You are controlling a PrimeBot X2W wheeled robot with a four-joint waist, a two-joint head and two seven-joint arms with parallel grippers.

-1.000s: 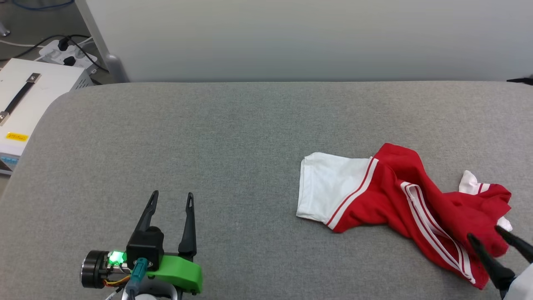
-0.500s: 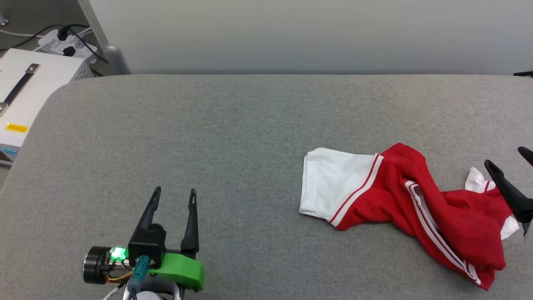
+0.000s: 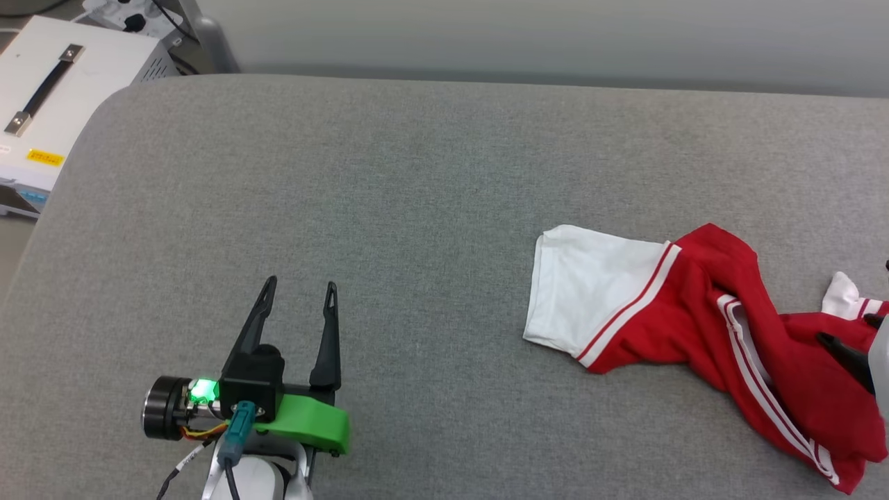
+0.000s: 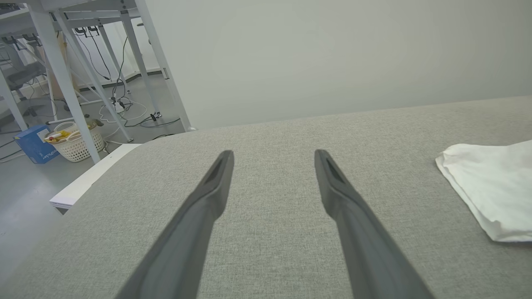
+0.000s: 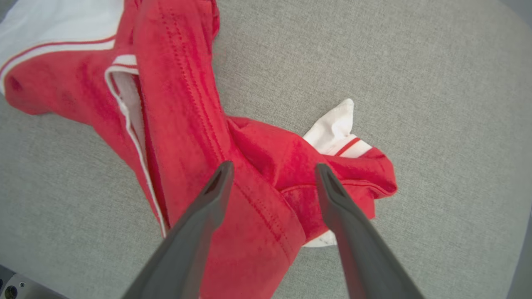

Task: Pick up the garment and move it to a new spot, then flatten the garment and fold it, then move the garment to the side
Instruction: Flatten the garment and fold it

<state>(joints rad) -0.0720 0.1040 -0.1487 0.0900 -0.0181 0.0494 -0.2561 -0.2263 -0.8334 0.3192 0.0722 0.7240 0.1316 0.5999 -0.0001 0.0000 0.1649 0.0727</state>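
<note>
The garment (image 3: 701, 312) lies crumpled on the grey padded table (image 3: 417, 208), at the right. It is red, with one white sleeve (image 3: 590, 292) spread to the left and striped trim. My right gripper (image 3: 847, 332) hangs open at the right edge, just above the garment's bunched red end. In the right wrist view its fingers (image 5: 273, 166) straddle a red fold (image 5: 266, 162) without closing on it. My left gripper (image 3: 300, 285) stands open and empty at the lower left, far from the cloth. In the left wrist view the gripper (image 4: 273, 153) points at bare table, the white sleeve (image 4: 490, 187) off to its right.
A white box with a black handle (image 3: 48, 90) sits off the table's rounded far left corner. A pale wall runs behind the table. The left wrist view shows white frame legs (image 4: 62, 74), a basket (image 4: 77, 143) and a blue box (image 4: 35, 143) on the floor.
The head camera has shifted, so the whole picture moved. My right gripper went from the garment's near right corner up along its right end. The left gripper stayed put.
</note>
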